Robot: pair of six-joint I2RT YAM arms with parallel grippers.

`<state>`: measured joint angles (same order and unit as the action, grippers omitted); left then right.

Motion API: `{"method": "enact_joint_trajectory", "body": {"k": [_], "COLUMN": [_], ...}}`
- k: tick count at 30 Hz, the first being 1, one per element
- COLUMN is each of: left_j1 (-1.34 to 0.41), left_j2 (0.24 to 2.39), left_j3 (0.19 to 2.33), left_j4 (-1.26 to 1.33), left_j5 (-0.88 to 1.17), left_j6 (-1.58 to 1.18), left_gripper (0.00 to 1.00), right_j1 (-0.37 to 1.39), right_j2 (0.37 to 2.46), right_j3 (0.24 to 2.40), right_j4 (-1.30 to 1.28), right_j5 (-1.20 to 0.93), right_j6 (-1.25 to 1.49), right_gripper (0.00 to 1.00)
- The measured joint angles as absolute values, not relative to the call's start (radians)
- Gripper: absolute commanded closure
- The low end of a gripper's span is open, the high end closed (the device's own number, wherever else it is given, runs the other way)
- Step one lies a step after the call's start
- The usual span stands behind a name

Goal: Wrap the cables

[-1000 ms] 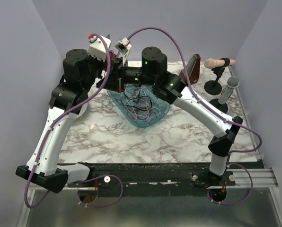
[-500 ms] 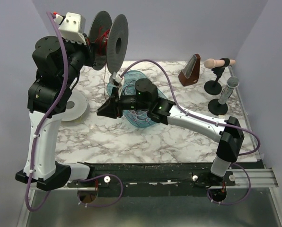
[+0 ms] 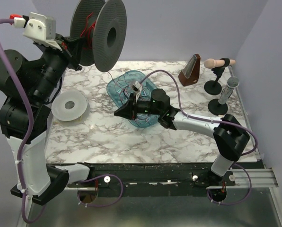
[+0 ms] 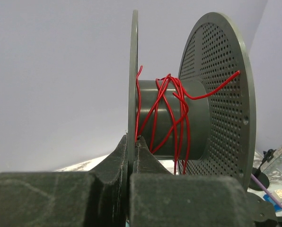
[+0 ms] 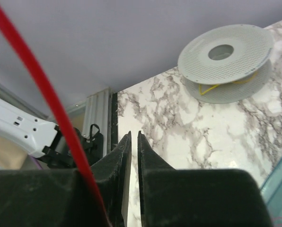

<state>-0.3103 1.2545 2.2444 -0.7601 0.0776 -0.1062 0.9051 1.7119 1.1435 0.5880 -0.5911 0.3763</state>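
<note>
— Where do the cables (image 3: 142, 117) lie?

— Heaped in the blue bowl (image 3: 116, 88) near the middle of the bench, towards the far edge. One red wire (image 4: 171, 106) already sits in a few slack, crossing turns on the dark spool (image 3: 101, 33).

— And the grippers?

— The left gripper (image 4: 133, 142) is clamped on one flange of that spool, high above the far-left corner. The right gripper (image 3: 119, 112) hovers well above the bench, beside the bowl, fingers drawn almost together. Red wire crosses its wrist view, but whether it is pinched cannot be told.

— What could go wrong?

— Those turns look loose, so slack could let them slide off the hub. A hard pull might drag the tangle, or the bowl, across the bench. The edge grip might also let the spool twist.
</note>
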Motion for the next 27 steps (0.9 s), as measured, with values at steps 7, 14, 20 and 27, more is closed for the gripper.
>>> {"method": "enact_joint_trajectory", "body": {"k": [7,14,20,27], "left_j1": [-0.31,-0.31,-0.309,-0.31], "left_j2": [1.211,1.198,1.126,0.968], "left_j3": [2.241,2.223,2.12,1.886], "left_j4": [-0.76,-0.767,-0.769,-0.899], "left_j5": [0.142,0.184,0.376,0.615], "left_j6": [-0.101,-0.07,0.027,0.277], "left_gripper": [1.0,1.0,1.0,1.0], "right_j1": [0.826,0.743,0.607,0.434], "right_j2": [1.712,1.71,1.631,1.498], "right_j3": [1.06,1.006,0.966,1.089], "right_j4": [0.698,0.727,0.657,0.374], "right_j5": [-0.609,-0.68,-0.716,-0.712], "right_j6": [0.453,0.478,0.479,0.35], "right_gripper": [0.96,0.99,0.99,0.99]}}
